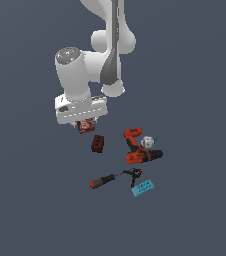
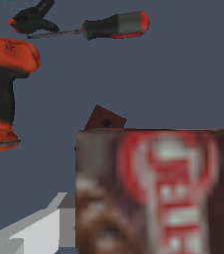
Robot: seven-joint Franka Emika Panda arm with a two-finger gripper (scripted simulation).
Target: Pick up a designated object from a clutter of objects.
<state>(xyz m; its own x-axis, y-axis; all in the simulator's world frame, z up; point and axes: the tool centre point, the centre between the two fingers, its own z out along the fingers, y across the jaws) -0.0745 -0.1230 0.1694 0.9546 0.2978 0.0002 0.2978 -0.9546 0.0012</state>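
The designated red-brown box point(image 1: 86, 125) with its white and red label sits right under my hand, between the fingers of my gripper point(image 1: 86, 128). In the wrist view the box point(image 2: 153, 193) is very close and blurred and fills the near part of the picture, label facing the camera. A light grey finger point(image 2: 34, 230) shows beside it. The gripper appears shut on the box. The plain dark red brick point(image 1: 98, 143) lies just beyond the box and peeks over it in the wrist view point(image 2: 105, 119).
An orange-black drill point(image 1: 137, 147) lies toward the exterior view's right with a white ball-like item point(image 1: 147, 142) against it. A red-handled screwdriver point(image 1: 110, 178) and a light blue card point(image 1: 143, 187) lie nearer the front. The drill point(image 2: 5, 94) and screwdriver point(image 2: 111, 26) also show in the wrist view.
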